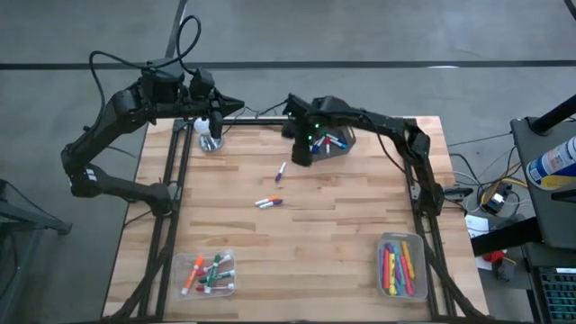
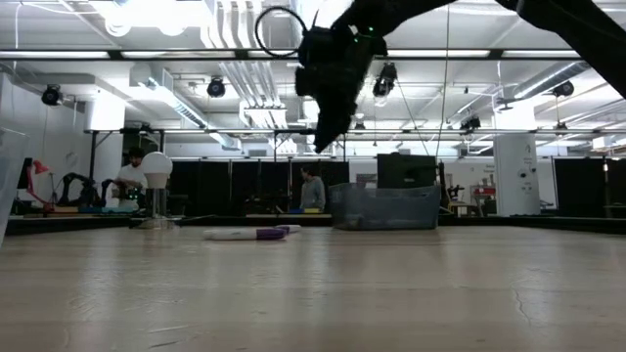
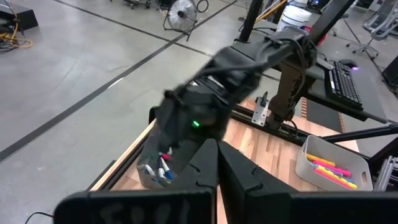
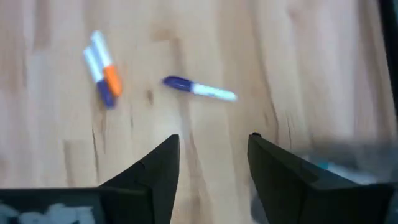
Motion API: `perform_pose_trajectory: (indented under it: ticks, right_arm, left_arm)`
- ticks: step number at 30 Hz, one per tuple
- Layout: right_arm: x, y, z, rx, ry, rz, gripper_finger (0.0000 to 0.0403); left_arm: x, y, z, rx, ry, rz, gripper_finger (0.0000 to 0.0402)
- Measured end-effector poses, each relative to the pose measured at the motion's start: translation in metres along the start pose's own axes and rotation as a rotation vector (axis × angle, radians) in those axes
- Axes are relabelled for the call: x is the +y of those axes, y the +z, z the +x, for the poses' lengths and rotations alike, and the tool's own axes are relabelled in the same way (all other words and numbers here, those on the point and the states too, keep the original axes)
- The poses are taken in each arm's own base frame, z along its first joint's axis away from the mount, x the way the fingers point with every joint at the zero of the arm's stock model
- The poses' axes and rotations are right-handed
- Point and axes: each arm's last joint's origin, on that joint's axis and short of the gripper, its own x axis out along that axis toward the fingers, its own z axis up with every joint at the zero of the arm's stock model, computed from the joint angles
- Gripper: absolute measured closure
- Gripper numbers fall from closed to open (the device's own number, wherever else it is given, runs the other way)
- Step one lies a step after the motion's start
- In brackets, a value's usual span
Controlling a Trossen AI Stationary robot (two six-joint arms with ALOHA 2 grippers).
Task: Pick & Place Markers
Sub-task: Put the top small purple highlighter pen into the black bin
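Purple-capped, white-bodied marker [image 4: 199, 89] lies alone on the wooden table [image 1: 306, 243], just ahead of the right gripper [image 4: 211, 162], whose fingers stand parted with nothing between them. A pair of markers, one orange-capped [image 4: 109, 78] and one purple-capped [image 4: 94, 73], lies touching side by side a little farther off. The left gripper [image 3: 214, 171] waits at the table's far left corner, fingers closed together and empty.

For a clean pick, the judgement is to turn the wrist so the fingers straddle the single marker across its width, descend until the tips nearly meet the wood, and close on the body's middle (an end grip would likely let it swing).

The high view alone shows the whole layout: a clear tray [image 1: 209, 274] of mixed markers at the near left, another tray [image 1: 401, 267] with bright markers at the near right, and a dark bin [image 1: 335, 141] holding markers just beside the right gripper. The low view adds height, showing the right gripper well above the table. The right wrist view best gives the single marker's lie against the fingers.
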Motion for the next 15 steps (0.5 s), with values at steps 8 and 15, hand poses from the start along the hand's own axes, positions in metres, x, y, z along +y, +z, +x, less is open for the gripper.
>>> perform_pose_trajectory:
  ticks: [8,15]
  right_arm:
    - [0.042,0.013,0.028,-0.067,0.012,-0.545,0.0243]
    - [0.049,0.019,0.064,-0.101,-0.018,-0.654,0.0259]
  left_arm:
    - [0.0,0.0,0.0,0.004,0.0,-0.001,0.0394]
    - [0.0,-0.001,0.0,0.008,0.001,-0.008,0.0394]
